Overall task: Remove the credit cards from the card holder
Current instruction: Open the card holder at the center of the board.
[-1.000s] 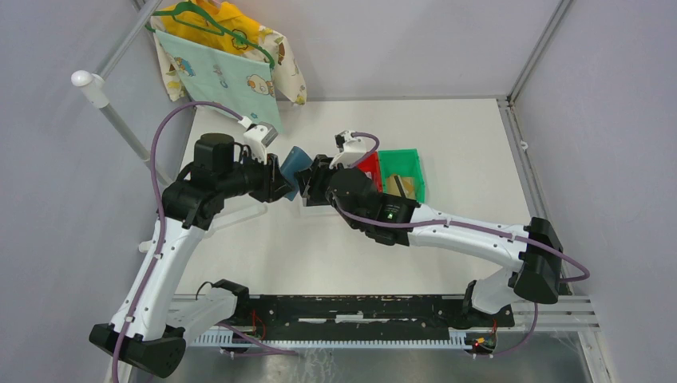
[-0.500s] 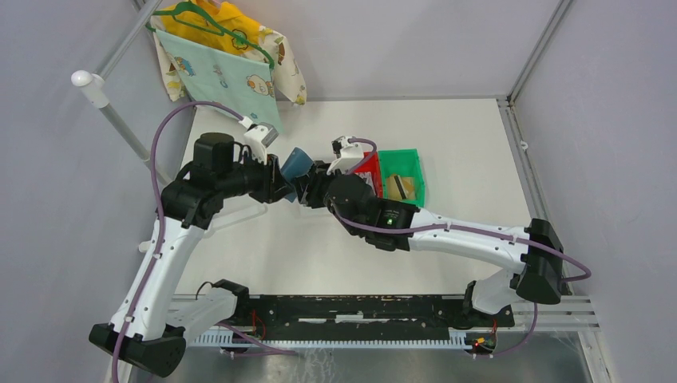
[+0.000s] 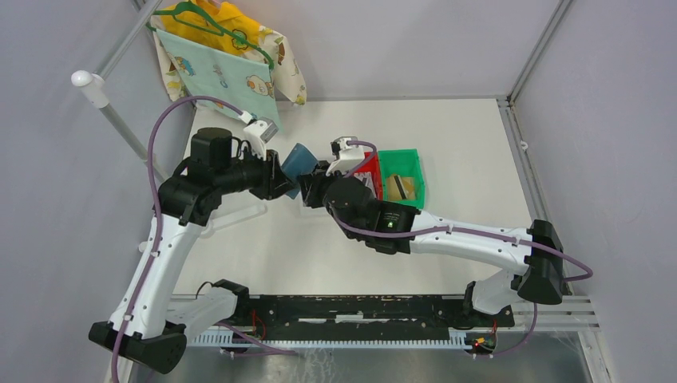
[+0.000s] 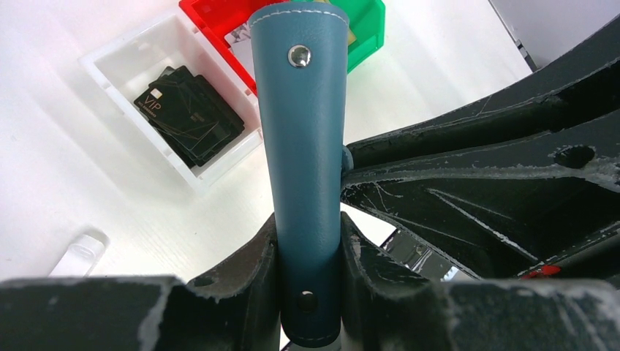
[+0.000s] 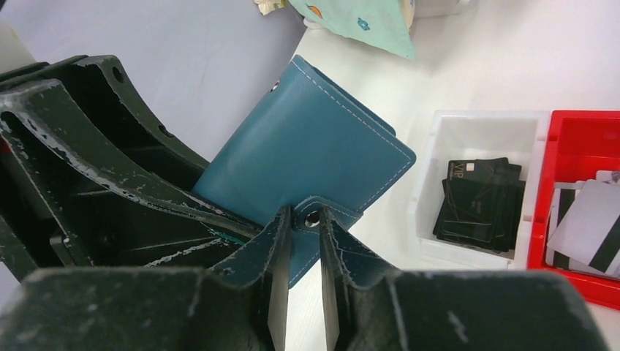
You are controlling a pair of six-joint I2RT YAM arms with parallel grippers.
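Observation:
The card holder, a slate-blue wallet folded shut, hangs above the table, with my left gripper shut on its lower end. In the left wrist view the card holder stands upright between the left gripper fingers. My right gripper meets it from the right, its fingertips pressed on either side of the small strap tab with the snap. Black credit cards lie in a white bin. White-grey striped cards lie in a red bin.
A green bin holding a tan card stands right of the red bin. A pale patterned cloth hangs on a hanger at the back left, beside a white post. A small clear piece lies on the table.
The right gripper has come in closer to the card holder and narrowed its jaws onto the strap tab. The left arm has kept its hold and shifted only slightly.

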